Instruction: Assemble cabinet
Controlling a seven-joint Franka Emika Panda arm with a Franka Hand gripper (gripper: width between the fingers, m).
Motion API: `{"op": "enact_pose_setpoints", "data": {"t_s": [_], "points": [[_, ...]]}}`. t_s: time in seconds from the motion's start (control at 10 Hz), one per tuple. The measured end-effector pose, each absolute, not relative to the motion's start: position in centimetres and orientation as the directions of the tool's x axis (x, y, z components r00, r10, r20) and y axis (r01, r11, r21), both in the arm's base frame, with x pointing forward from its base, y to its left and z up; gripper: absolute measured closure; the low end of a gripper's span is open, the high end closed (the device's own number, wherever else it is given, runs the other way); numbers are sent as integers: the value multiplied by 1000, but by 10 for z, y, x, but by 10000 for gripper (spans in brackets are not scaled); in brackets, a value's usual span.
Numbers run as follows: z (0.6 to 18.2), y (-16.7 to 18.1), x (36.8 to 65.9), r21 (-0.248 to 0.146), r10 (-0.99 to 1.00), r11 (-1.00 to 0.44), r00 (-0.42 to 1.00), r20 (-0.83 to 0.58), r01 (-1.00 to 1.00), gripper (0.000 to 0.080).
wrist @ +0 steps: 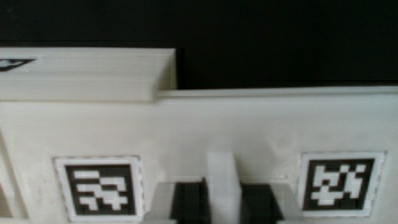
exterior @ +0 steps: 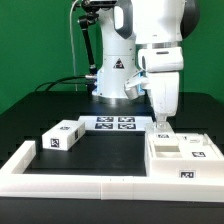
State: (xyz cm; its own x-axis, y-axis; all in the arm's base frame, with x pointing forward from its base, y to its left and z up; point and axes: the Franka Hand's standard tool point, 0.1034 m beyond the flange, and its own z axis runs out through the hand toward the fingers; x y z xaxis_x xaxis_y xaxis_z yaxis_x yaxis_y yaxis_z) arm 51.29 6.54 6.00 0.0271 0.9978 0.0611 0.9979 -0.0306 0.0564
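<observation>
The cabinet (exterior: 181,156) seems rigid, light, slick — pinch its thin wall; the fingers (wrist: 185,206) straddle it, clamped on it.

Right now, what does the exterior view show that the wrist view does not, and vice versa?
Only the exterior view: a small white tagged block, the flat white marker board and the long low white border rail. Only the wrist view: a close look at two black-and-white square tags on a white face, with a narrow white rib between them. Both: the large white plastic cabinet and the gripper.
</observation>
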Motion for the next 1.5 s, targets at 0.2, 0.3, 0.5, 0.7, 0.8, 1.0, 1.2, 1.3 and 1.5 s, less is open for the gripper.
{"op": "enact_pose_setpoints", "data": {"t_s": [0.2,0.3,0.5,0.7,0.8,1.0,1.2,1.3,1.5], "points": [[61,65,542,56,997,-38,35,65,998,731],[62,65,553,64,997,-43,38,70,997,731],[61,66,574,76,996,-52,46,79,996,731],[61,66,585,87,995,-58,50,85,995,729],[61,65,585,88,995,-57,49,86,995,729],[61,65,590,86,996,-40,33,84,996,729],[61,64,590,66,997,-31,26,75,997,729],[61,65,590,63,997,-30,26,74,998,729],[62,64,589,64,997,-28,24,72,998,729]]}}
